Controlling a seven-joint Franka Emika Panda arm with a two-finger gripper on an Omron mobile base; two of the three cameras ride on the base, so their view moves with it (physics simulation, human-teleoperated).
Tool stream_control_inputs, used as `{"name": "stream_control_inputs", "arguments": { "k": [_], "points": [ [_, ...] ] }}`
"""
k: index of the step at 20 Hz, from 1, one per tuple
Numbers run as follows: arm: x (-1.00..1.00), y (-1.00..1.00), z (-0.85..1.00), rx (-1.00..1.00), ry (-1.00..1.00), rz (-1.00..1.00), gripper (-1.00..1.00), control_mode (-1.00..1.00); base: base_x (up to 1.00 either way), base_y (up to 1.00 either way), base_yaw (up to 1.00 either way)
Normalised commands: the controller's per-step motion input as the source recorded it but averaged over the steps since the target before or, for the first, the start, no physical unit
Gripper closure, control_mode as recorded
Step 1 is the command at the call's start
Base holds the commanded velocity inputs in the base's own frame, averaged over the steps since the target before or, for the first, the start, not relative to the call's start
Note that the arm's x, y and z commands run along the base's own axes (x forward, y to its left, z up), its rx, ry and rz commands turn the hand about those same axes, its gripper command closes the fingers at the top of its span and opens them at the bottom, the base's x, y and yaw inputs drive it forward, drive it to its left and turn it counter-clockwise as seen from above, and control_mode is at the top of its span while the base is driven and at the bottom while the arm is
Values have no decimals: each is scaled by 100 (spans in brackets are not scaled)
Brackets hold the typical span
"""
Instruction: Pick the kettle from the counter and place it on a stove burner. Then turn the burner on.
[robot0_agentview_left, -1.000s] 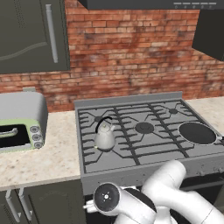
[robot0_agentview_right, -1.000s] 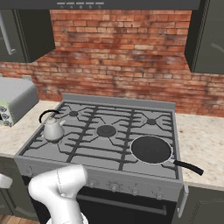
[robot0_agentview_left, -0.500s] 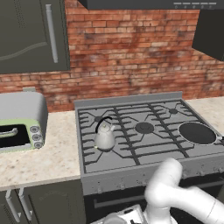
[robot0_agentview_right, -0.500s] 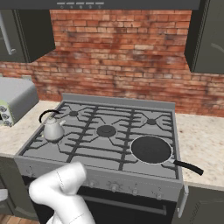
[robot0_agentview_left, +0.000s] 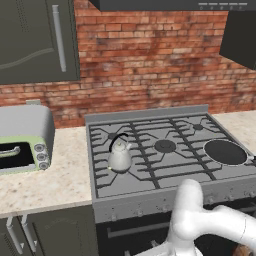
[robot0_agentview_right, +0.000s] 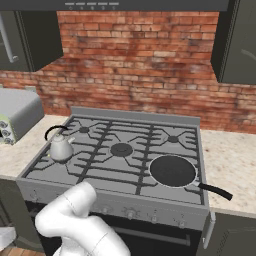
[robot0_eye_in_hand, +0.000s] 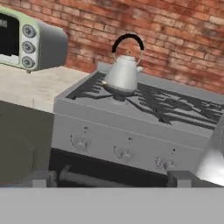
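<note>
We find the kettle (robot0_agentview_left: 119, 156) already on the stove burner (robot0_agentview_left: 114, 167) at the front left of the stovetop (robot0_agentview_left: 165, 150), right of the toaster oven (robot0_agentview_left: 22, 140). It looks light, rigid and slippery (take the arched handle). Its contents are hidden. The gripper's opening we cannot tell.

Kettle (robot0_eye_in_hand: 122, 72) stands at twelve o'clock above the knobs (robot0_eye_in_hand: 79, 142); the panel face before them looks open, toaster oven (robot0_eye_in_hand: 33, 41) at ten.
</note>
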Motion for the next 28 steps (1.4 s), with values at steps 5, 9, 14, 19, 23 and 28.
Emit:
{"name": "stream_control_inputs", "arguments": {
  "k": [5,9,14,19,23,28],
  "points": [
    [0,-18,9,36,-44,0,-100,-100,0,0,0],
    [0,-6,3,36,-38,0,-100,-100,0,0,0],
    [0,0,0,11,-8,0,-100,-100,0,0,0],
    [6,6,0,1,-3,0,-100,-100,0,0,0],
    [15,11,0,9,-6,-1,-100,-100,0,0,0],
    [8,1,0,7,-7,0,-100,-100,0,0,0]
  ]
}}
